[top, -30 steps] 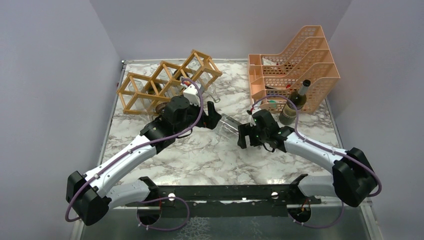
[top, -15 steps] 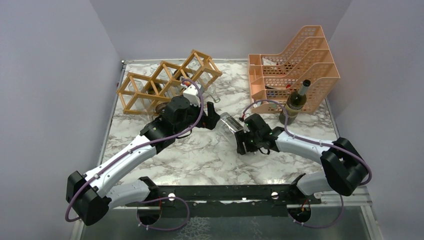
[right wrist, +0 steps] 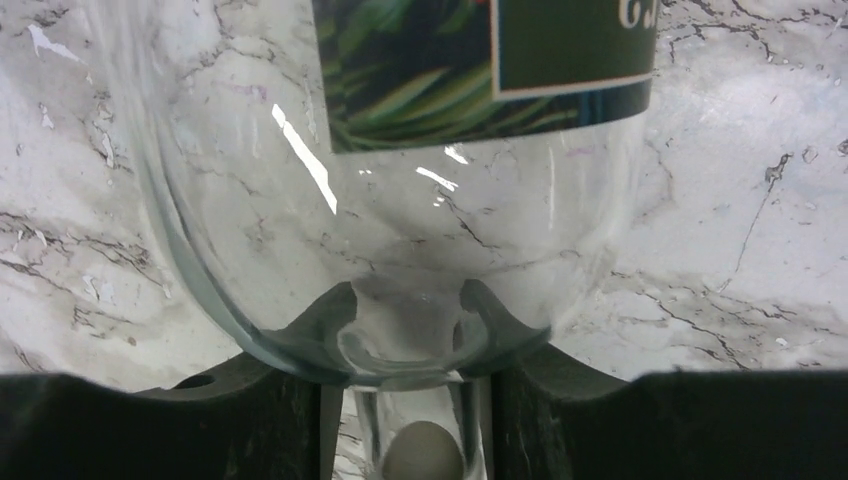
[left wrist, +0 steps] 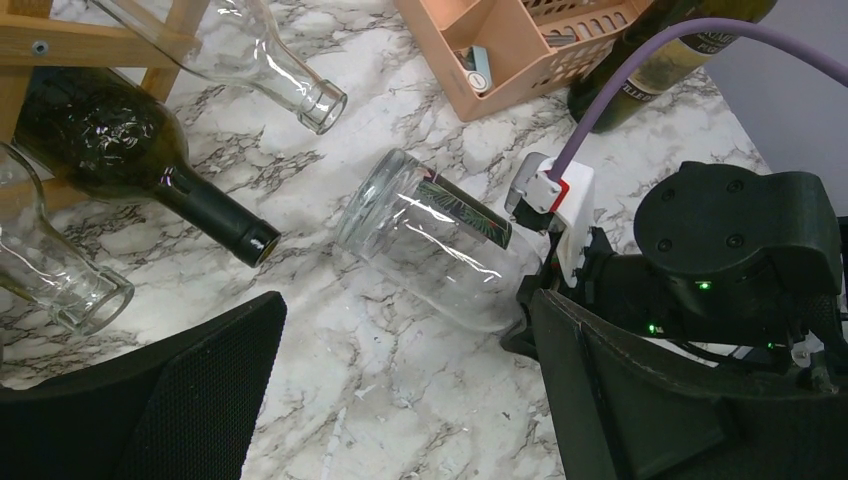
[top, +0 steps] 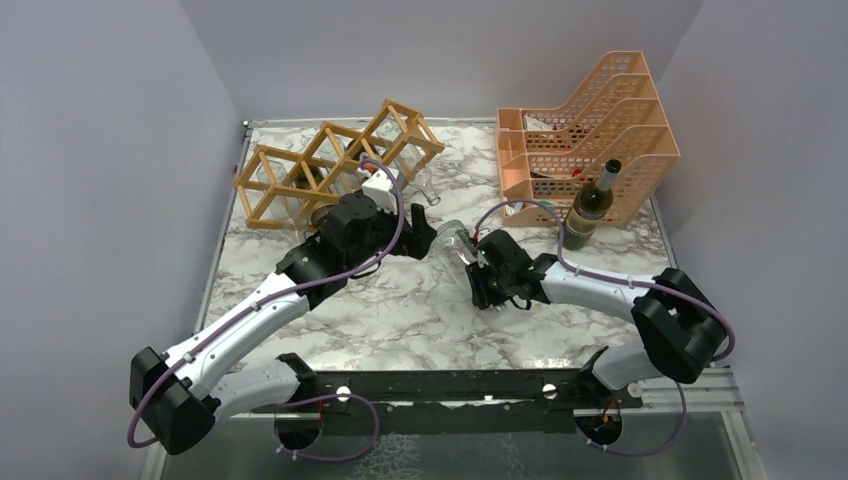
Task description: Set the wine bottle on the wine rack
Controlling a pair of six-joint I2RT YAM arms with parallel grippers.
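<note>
A clear glass wine bottle (top: 455, 245) with a dark leafy label lies on its side on the marble table, base toward the wine rack (top: 330, 165). My right gripper (top: 483, 270) sits at its neck end. In the right wrist view the neck runs between both fingers of the right gripper (right wrist: 408, 340), which press against it below the bottle's shoulder (right wrist: 400, 150). My left gripper (top: 425, 235) stands wide open just left of the bottle's base. In the left wrist view the left gripper (left wrist: 405, 330) holds nothing and the bottle (left wrist: 430, 240) lies ahead of it.
The wooden rack (left wrist: 60, 40) holds a dark bottle (left wrist: 110, 140) and two clear ones (left wrist: 250, 55), necks pointing out over the table. A peach mesh tray organiser (top: 585, 130) stands at the back right. A green bottle (top: 590, 205) stands upright before it.
My right arm has slid left along the table to the bottle's neck and its jaws have closed in on it. The bottle shifted slightly toward the left gripper, which stayed open.
</note>
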